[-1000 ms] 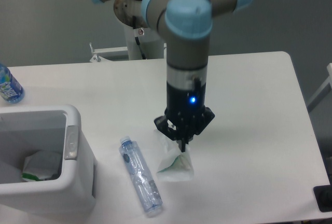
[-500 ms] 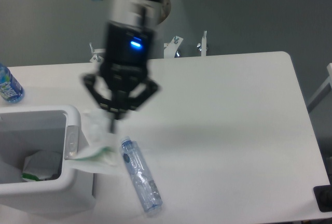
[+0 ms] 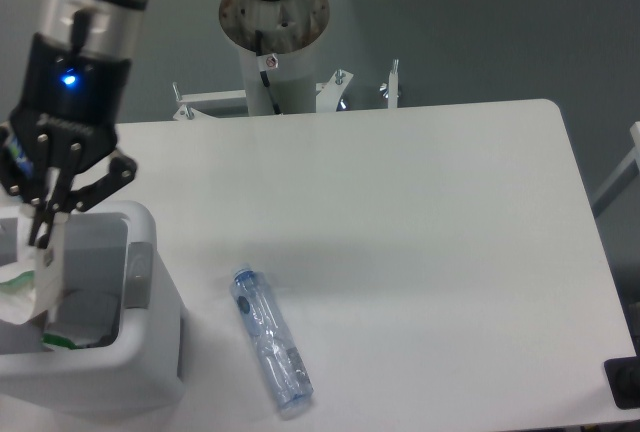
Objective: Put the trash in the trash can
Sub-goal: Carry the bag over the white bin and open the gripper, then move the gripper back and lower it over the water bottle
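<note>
At the left edge of the frame, the pincer hangs over the white trash can, clamped on a crumpled white paper carton with green marks that dangles inside the opening. A second crumpled carton lies in the can, while the clear crushed plastic bottle lies flat on the bench just right of the can, lower centre.

You can read no text, label or number anywhere here; the bottle shows only a blurred wrapper.
</note>
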Robot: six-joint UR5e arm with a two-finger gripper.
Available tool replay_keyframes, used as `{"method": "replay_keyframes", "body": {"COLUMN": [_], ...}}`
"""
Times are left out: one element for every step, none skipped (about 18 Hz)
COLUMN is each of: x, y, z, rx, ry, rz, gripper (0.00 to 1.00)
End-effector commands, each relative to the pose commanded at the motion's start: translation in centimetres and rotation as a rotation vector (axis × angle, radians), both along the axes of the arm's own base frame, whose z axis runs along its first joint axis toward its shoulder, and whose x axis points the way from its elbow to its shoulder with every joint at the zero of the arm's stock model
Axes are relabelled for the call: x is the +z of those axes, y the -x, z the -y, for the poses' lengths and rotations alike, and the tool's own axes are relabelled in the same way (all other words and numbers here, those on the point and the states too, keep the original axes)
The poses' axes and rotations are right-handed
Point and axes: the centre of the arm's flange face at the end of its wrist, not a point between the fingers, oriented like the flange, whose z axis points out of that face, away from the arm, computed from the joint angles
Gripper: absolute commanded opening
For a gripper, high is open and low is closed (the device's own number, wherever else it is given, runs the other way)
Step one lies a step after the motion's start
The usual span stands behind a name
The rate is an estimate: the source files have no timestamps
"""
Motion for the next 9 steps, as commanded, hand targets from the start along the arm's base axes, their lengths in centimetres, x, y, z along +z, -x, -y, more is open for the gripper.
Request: {"method": "replay_keyframes", "body": {"x": [0.0,-0.1,-0.1,-0.2,-0.6,-1.0,-2.5,-4.7,-6.6], "y": [0.0,-0.1,-0.1,0.0,0.4,1.5,3.9,6.8,9.1], "z": [0.1,0.1,0.2,0.1,0.0,0.1,0.0,-0.8,-1.4], "rx": [-0.002,-0.002,-0.003,-0.001,0.006,0.024,0.060,0.095,0.124], "ry": [0.001,0.002,0.002,0.005,0.013,0.022,0.041,0.070,0.098], "rz": [-0.002,-0.001,-0.002,-0.003,0.002,0.006,0.008,0.016,0.023], "gripper": [1.00,1.00,1.00,1.00,1.00,1.00,1.00,1.00,1.00]}}
